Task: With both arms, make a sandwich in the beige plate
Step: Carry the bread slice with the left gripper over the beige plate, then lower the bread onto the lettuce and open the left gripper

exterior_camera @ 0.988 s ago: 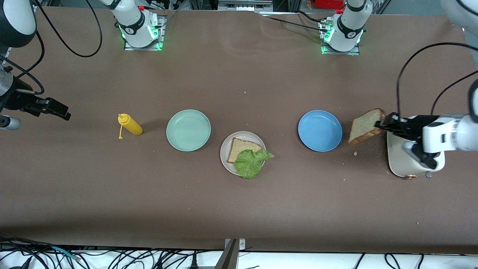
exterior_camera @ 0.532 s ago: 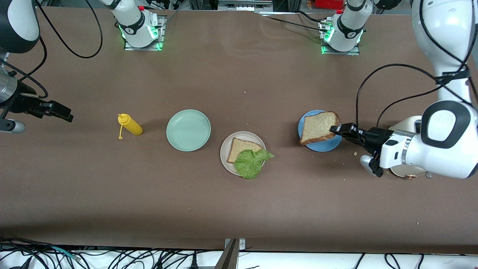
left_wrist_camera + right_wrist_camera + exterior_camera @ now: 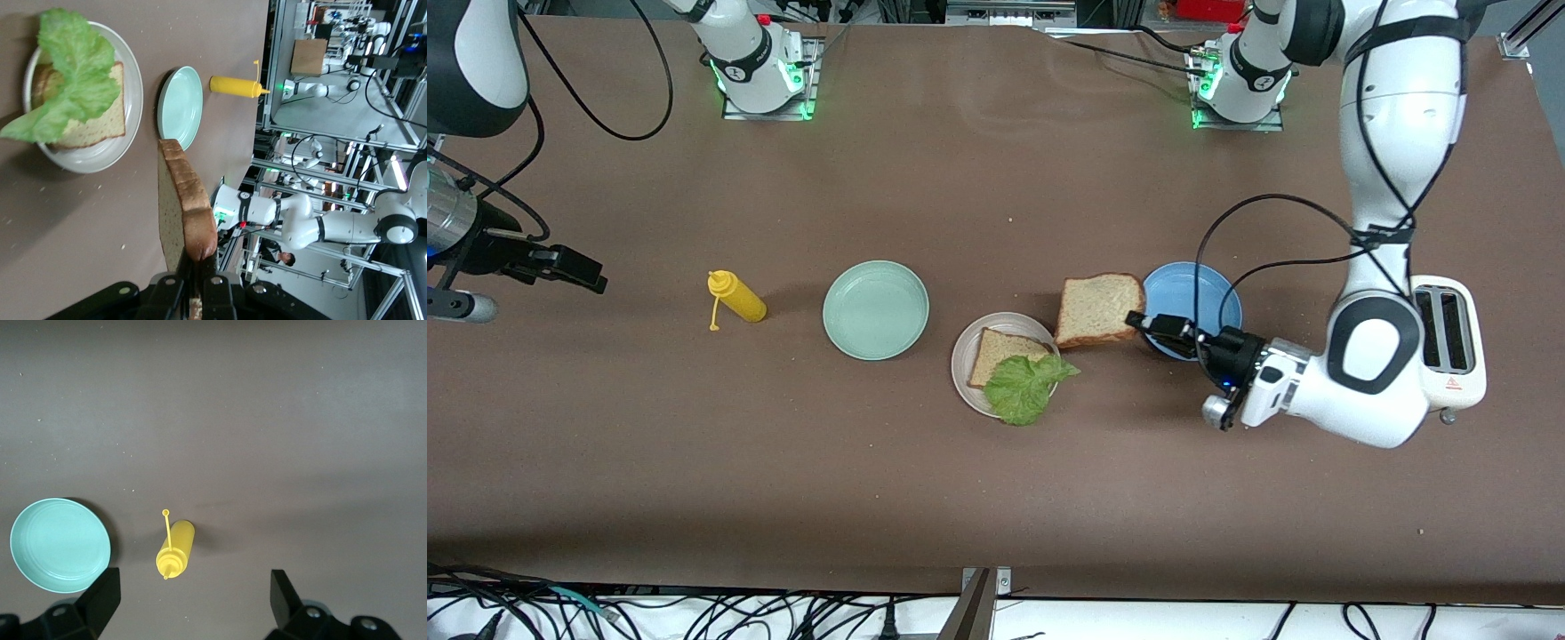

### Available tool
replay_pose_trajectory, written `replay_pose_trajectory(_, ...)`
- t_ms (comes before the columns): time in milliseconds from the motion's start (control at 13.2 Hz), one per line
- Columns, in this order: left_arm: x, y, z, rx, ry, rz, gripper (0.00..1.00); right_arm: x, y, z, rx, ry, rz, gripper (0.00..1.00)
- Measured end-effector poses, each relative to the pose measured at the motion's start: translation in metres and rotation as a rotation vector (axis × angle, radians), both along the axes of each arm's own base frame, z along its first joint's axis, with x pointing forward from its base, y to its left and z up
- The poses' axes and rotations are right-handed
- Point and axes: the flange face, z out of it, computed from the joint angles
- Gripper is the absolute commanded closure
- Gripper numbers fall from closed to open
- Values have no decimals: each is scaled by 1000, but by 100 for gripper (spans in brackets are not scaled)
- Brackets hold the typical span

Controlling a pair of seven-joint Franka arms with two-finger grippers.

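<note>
**One slice left to place**

One bread slice (image 3: 1100,308) hangs clamped by its edge in the left gripper (image 3: 1149,324), held over the tabletop between the blue plate (image 3: 1208,286) and the beige plate (image 3: 966,356). The beige plate sits at the middle of the table, toward the right arm's end from the gripper, just beside the held slice. On it lie the bottom slice (image 3: 996,350) and a lettuce leaf (image 3: 1025,388), the leaf hanging over the rim nearest the front camera. The left arm is clearly the nearer one, so the slice probably needs carrying a little farther that way, then lowering flat. The right gripper (image 3: 574,269) waits with fingers spread at the table's edge, over the mustard bottle (image 3: 175,549).
</note>
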Motion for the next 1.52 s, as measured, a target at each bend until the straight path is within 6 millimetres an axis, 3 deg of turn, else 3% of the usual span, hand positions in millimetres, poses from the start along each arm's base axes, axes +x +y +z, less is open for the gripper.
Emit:
replay_pose_trajectory(380,-6,-77,-45,-8,-1,55,100,0,0,-1,0,1,0,0)
replay_pose_trajectory(760,-14,-102,-88,15,19,71,100,0,0,-1,0,1,0,0)
replay_pose_trajectory(1064,-16,-119,-101,15,-3,101,100,0,0,0,0,0,0,0)
replay_pose_trajectory(1216,-16,-120,-103,21,-11,108,67,0,0,0,0,0,0,0)
replay_pose_trajectory(1520,-12,-112,-105,24,-23,119,39,0,0,0,0,-1,0,0)
